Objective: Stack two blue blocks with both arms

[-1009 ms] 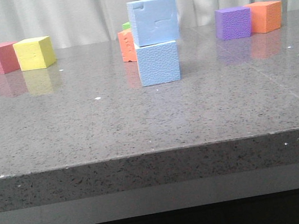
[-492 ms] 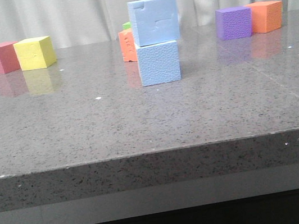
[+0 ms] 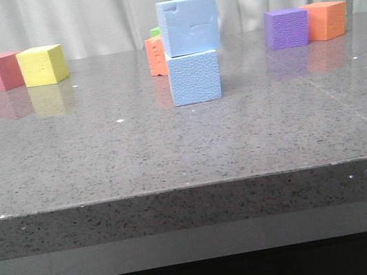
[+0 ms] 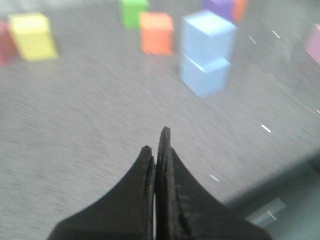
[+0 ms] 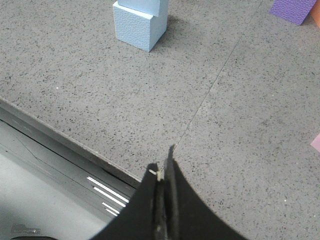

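Note:
Two pale blue blocks stand stacked at the table's middle. The upper blue block (image 3: 189, 25), with a notched groove on its face, rests on the lower blue block (image 3: 194, 77), shifted slightly sideways. The stack also shows in the left wrist view (image 4: 206, 52) and its lower block in the right wrist view (image 5: 138, 24). My left gripper (image 4: 156, 145) is shut and empty, well back from the stack. My right gripper (image 5: 163, 167) is shut and empty over the table's front edge. Neither arm shows in the front view.
A red cube (image 3: 0, 71) and a yellow cube (image 3: 42, 65) stand at the back left. A purple cube (image 3: 285, 28) and an orange cube (image 3: 326, 19) stand at the back right. Another orange cube (image 3: 155, 55) and a green cube (image 3: 155, 31) sit behind the stack.

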Tool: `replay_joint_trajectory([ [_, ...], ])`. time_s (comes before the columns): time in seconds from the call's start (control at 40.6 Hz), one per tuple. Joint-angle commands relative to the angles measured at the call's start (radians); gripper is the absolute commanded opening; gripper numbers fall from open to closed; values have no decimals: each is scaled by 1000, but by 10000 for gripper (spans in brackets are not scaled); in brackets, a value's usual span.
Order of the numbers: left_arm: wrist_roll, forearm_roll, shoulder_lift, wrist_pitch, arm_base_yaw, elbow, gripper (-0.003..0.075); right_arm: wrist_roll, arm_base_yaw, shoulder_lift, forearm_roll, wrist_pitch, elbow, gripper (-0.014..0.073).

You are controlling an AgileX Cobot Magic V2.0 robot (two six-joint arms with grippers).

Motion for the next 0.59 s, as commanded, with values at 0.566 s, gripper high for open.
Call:
replay_joint_trajectory([
  [0.566,1,41,-508,-717,259,715,-20,-7,-7,0,-11,-67,-25,-128],
])
